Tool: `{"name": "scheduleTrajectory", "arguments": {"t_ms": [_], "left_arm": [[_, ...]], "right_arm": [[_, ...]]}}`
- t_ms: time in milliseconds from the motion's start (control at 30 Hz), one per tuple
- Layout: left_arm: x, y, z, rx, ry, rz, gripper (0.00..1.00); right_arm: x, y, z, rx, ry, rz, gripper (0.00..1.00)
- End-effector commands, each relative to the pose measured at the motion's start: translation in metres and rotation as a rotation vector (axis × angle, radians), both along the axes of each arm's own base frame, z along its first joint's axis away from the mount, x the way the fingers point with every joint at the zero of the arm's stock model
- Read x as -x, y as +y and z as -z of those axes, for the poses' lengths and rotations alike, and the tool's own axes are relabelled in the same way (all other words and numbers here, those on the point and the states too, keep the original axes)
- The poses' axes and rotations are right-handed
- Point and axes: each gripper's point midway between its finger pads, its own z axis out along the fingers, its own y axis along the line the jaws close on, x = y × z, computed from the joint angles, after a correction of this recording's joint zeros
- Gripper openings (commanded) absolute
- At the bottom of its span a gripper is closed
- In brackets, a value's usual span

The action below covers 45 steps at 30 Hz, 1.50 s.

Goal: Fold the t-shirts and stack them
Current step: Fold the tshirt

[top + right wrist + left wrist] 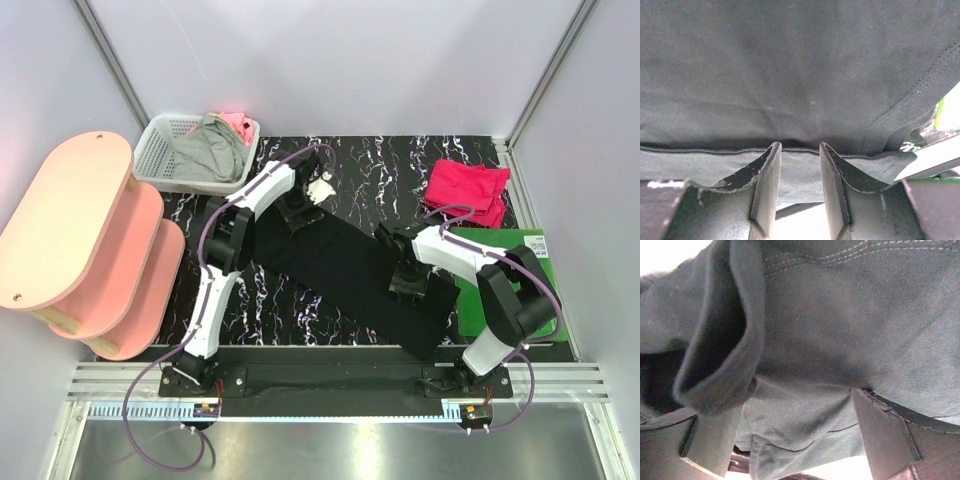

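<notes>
**Step in hand:** first fold of the black cotton t-shirt. It lies stretched in a long diagonal band across the black marbled worktop, its near end touching the left edge of the flat green board.

**Right gripper**: set on the shirt just left of the board. The jaws stand narrow, and a hemmed edge of cloth crosses the gap. They do not pinch it yet.

**Left gripper**: at the shirt's far end, well left of the board. The jaws stand wide and a loose fold sags between them, not clamped.

**Folded crimson-pink t-shirt**: just beyond the board, apparently done.

**Next move, in my judgement:** both jaws need a firm hold on matching edges, then a level carry-over so the band halves squarely.

**Obscured:**
- Both wrist views are filled by dark cloth, so layer count and sleeve positions are unreadable.
- A small white patch at the shirt's far end may be a print — too small to confirm.
- The arm covers much of the board.
</notes>
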Motion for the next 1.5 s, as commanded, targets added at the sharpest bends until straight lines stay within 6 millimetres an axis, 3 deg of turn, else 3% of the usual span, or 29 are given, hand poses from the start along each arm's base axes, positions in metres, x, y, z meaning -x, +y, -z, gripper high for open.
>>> {"name": "scheduleTrajectory", "arguments": {"t_ms": [0,133,267,333,433,467,500,533,600,633,767,800,900,1000,1200,1333,1467], "left_arm": [[-0.035,-0.033,-0.005,0.072,-0.11,0.01,0.93],[-0.057,-0.055,-0.022,0.08,-0.203,0.067,0.96],[-0.058,-0.07,-0.01,0.055,-0.227,0.073,0.98],[-0.066,-0.066,-0.004,0.036,-0.28,-0.002,0.98],[-0.068,-0.056,-0.019,0.071,-0.313,-0.121,0.97],[-0.075,-0.048,-0.051,0.135,-0.354,-0.17,0.97],[-0.074,-0.048,-0.065,0.205,-0.353,-0.202,0.97],[-0.07,-0.042,-0.098,0.269,-0.382,-0.247,0.97],[-0.061,-0.028,-0.125,0.352,-0.371,-0.255,0.98],[-0.045,-0.017,-0.136,0.351,-0.369,-0.247,0.98],[0.0,0.007,-0.109,0.234,-0.292,-0.202,0.98],[0.012,0.012,-0.091,0.205,-0.247,-0.2,0.97],[0.025,0.023,-0.07,0.161,-0.194,-0.225,0.96],[0.03,0.017,-0.05,0.164,-0.132,-0.223,0.95],[0.03,0.01,-0.013,0.095,-0.037,-0.221,0.95],[0.034,0.01,0.002,0.066,0.017,-0.233,0.95],[0.021,0.015,0.015,0.018,0.005,-0.238,0.95]], "right_arm": [[0.002,-0.001,-0.008,-0.001,-0.013,0.027,0.44],[0.004,-0.001,-0.004,0.001,0.004,0.031,0.44],[0.003,0.003,-0.002,-0.013,0.005,0.034,0.44],[0.002,0.005,-0.001,-0.016,0.008,0.031,0.44],[0.0,0.005,0.001,-0.009,0.014,0.016,0.44],[0.001,0.005,0.002,-0.004,0.018,0.008,0.44],[-0.001,0.004,0.001,0.004,0.013,0.001,0.44],[-0.002,0.003,0.001,0.009,0.01,-0.001,0.44],[-0.007,-0.001,0.0,0.037,-0.002,-0.014,0.45],[-0.009,-0.002,-0.001,0.046,-0.005,-0.015,0.45],[-0.021,-0.002,-0.007,0.072,-0.029,-0.029,0.45],[-0.022,-0.002,-0.008,0.075,-0.033,-0.031,0.45],[-0.029,-0.005,-0.013,0.085,-0.049,-0.029,0.45],[-0.034,-0.012,-0.017,0.1,-0.061,-0.017,0.45],[-0.048,-0.047,-0.024,0.135,-0.074,0.052,0.45],[-0.056,-0.062,-0.026,0.177,-0.07,0.065,0.46],[-0.051,-0.064,-0.009,0.208,0.003,0.049,0.46]]}}
